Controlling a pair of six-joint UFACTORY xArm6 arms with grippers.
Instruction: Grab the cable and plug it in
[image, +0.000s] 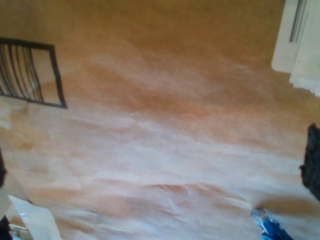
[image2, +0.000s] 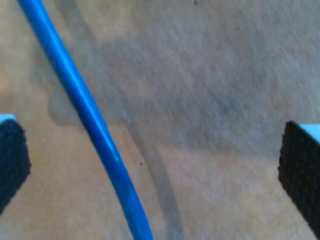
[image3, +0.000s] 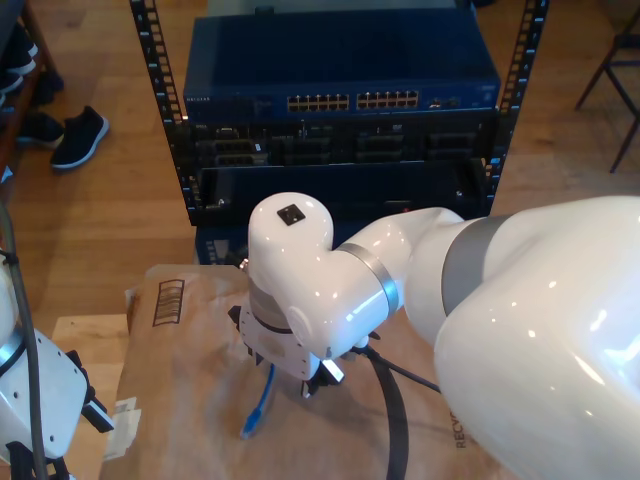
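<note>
Your second claw (image2: 155, 160) hanging wide open over cable (image2: 90, 120), black pads (image2: 12, 160) either side, nothing gripped. Cable lying flat on brown paper (image3: 190, 370) covering table, blue plug (image3: 250, 428) resting near big white arm (image3: 330, 290) in exterior view. Plug (image: 262, 220) also showing in first wrist view; your first claw is wide open. Paper creasing, barcode print (image3: 167, 303) toward exterior view's left. Behind table, rack switch (image3: 350, 100) sitting in black frame; wooden floor (image3: 90, 200), shoes (image3: 75, 135) at exterior view's left.
</note>
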